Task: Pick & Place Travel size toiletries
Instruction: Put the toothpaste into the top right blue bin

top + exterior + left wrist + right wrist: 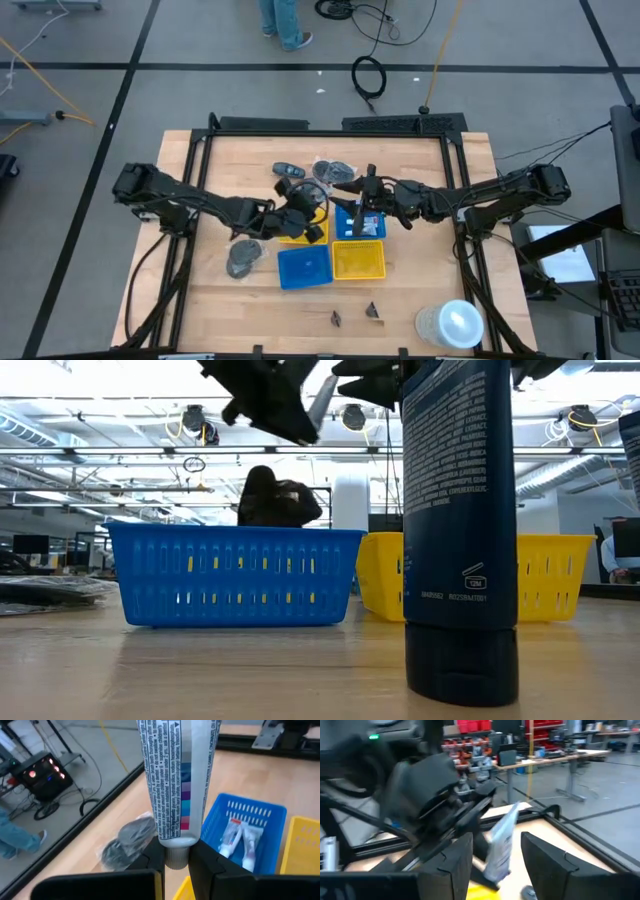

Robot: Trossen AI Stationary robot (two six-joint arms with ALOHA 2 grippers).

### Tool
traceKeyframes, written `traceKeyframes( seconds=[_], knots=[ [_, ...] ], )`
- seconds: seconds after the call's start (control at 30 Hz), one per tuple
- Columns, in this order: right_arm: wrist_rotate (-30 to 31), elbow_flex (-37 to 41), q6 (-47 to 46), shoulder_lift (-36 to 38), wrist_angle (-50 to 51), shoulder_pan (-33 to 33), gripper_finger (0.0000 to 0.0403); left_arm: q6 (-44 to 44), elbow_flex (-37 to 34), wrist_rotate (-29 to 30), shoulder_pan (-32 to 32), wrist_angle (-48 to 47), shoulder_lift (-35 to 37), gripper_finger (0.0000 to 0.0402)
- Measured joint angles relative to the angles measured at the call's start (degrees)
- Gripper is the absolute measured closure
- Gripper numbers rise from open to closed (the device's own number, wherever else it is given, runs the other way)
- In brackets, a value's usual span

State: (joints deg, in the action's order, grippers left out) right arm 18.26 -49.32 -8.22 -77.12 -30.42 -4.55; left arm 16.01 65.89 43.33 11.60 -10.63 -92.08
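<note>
A white toiletry tube (175, 780) with blue and purple markings is in my left gripper (176, 865), which is shut on it above the trays (305, 205). The right wrist view shows the same tube (501, 842) in the air. Two more small tubes (239, 840) lie side by side in the far blue tray (260, 812), also seen from above (360, 222). My right gripper (362, 192) hovers open over that tray and faces the left gripper, with nothing between its fingers (497, 855). My left gripper pinches the tube's cap end (176, 856) between its two fingers. The tube's body sticks out past the fingertips, along the line of the fingers. It is lifted clear of the table and the trays.
A near blue tray (305, 267) and a yellow tray (358, 260) stand side by side, with another yellow tray (300, 232) under my left gripper. A grey bag (243, 258) lies to the left, dark key fobs (288, 170) at the back, black clips (337, 318) in front. A tall dark bottle (460, 530) stands close to the low camera.
</note>
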Motion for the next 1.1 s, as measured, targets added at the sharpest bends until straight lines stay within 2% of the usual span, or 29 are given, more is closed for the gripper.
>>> traceKeyframes(
  seconds=[0.3, 0.4, 0.53, 0.6, 0.77, 1.1],
  knots=[
    [1.7, 0.06, -1.16, -0.87, 1.09, 0.0, 0.025, -2.98, -0.03, -1.51, -0.44, 6.2, -3.14, 0.0362],
    [2.81, 0.04, -1.82, -0.78, 1.48, 0.04, 0.0284, -3.55, -0.04, -1.36, -0.49, 7.23, -3.17, 0.0356],
    [2.82, 0.02, -0.75, -0.76, 2.2, 0.06, 0.0367, -3.57, -0.04, -1.02, -0.49, 7.19, -3.23, 0.0343],
    [2.86, 0.02, 0.72, -0.76, 1.8, 0.07, 0.039, -3.56, -0.04, -0.98, -0.61, 7.33, -3.16, 0.0346],
    [2.73, 0.02, 0.39, -0.83, 2.43, 0.08, 0.0397, -3.0, -0.04, -1.49, -0.75, 6.45, -3.16, 0.0347],
    [2.7, 0.02, 0.57, -0.83, 4.18, 0.08, 0.0402, -2.87, -0.04, -1.64, -0.75, 5.63, -2.78, 0.0291]
  ],
)
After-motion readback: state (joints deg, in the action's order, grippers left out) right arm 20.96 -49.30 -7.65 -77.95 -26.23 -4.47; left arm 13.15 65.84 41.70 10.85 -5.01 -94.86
